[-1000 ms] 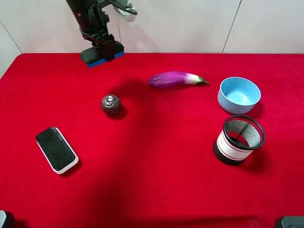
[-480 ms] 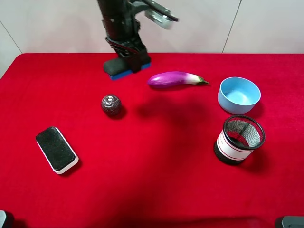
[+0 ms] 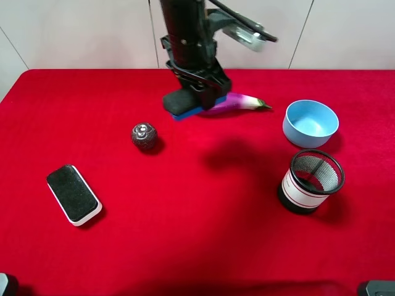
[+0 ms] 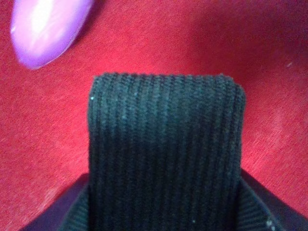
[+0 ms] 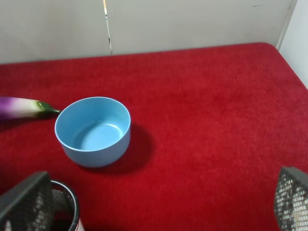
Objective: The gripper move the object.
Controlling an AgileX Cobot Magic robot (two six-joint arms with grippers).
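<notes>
The small eraser with a black felt top and blue base [image 3: 185,103] hangs in the air, clamped by my left gripper [image 3: 199,92], a black claw on the arm coming down from the back. It hovers above the red table, just left of the purple eggplant [image 3: 237,102] and partly in front of it. In the left wrist view the black felt [image 4: 166,149] fills the middle between the dark fingers [image 4: 72,207], with the eggplant's end [image 4: 45,26] beside it. My right gripper [image 5: 156,204] is open and empty, with mesh-padded fingertips [image 5: 24,202] wide apart, high above the table and well away from the blue bowl [image 5: 93,130].
The blue bowl [image 3: 310,122] and a mesh pen cup [image 3: 310,180] stand at the right. A dark patterned ball [image 3: 144,135] lies left of centre. A larger black eraser with a white base [image 3: 73,194] lies at the front left. The red table [image 3: 197,234] ends at a white wall.
My left arm has carried the small eraser from the back left to the right and forward, up beside the eggplant. Nothing else has moved.
</notes>
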